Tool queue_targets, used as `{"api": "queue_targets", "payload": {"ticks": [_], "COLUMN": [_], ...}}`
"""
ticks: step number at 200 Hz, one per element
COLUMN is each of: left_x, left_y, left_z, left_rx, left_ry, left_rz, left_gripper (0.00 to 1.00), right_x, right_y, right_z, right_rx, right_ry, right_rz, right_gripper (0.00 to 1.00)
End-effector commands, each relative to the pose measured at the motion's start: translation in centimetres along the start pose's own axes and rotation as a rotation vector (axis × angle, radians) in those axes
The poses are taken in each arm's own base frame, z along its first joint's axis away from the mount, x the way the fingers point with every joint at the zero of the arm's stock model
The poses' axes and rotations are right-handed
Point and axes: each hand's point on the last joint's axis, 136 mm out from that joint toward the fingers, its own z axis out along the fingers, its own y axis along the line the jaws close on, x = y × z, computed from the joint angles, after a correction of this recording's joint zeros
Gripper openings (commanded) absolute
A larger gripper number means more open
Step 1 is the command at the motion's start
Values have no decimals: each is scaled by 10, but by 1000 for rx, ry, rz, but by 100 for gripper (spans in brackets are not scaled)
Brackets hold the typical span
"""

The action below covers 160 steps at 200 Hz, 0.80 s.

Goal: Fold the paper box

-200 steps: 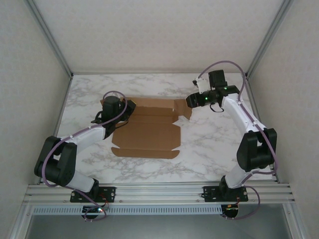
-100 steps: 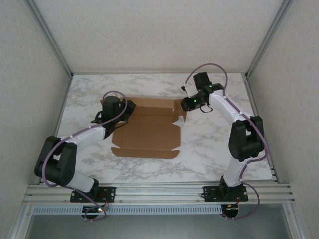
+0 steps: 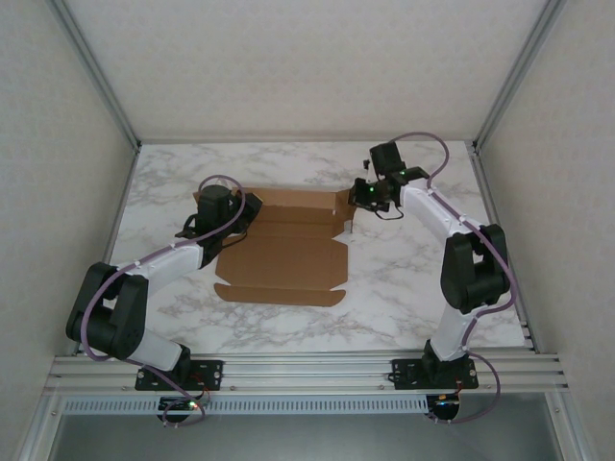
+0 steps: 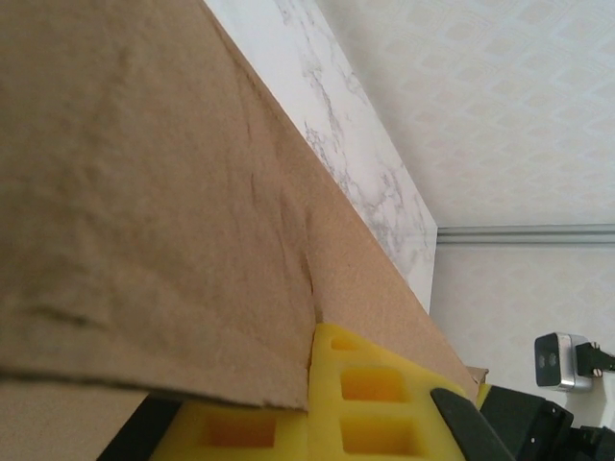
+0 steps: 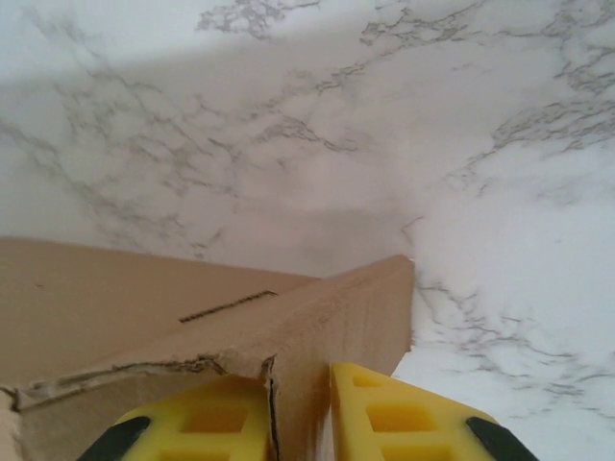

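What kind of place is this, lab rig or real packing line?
Most likely a lab test cell: aluminium frame posts and white walls box in a marble-look table, the left arm and right arm are bolted to a rail, and a single paper box lies there.

A white, grey-veined marble table spreads out flat, pale patterned walls closing it in from nine through twelve to three o'clock, slim aluminium posts at ten and two, a ribbed metal rail along six o'clock.
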Motion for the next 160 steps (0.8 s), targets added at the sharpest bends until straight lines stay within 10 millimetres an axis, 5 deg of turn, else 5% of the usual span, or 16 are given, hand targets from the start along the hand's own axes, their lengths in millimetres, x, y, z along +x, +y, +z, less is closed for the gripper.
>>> {"api": "queue_targets", "payload": {"ticks": [1,45,96,160], "left_x": [9,10,8,2], "left_y": [36,37,36,33], "left_z": [1,1,-1,-5], "left_rx": [-124,-124,-126,-138], "left_ry": [36,37,29,10], "left_rz": [-1,-4,2,28], "left_gripper": [0,0,0,0], "right_x": [-1,18,10,-23], "right_y": [19,21,19,23], "right_z": [-3,16,-3,-101], "right_rx": [-74,-73,-41,-46], "right_ry": [-38,-24,-66,-214], "right_rz": [257,413,335,-196], "right_gripper": [21,25,34,59]}}
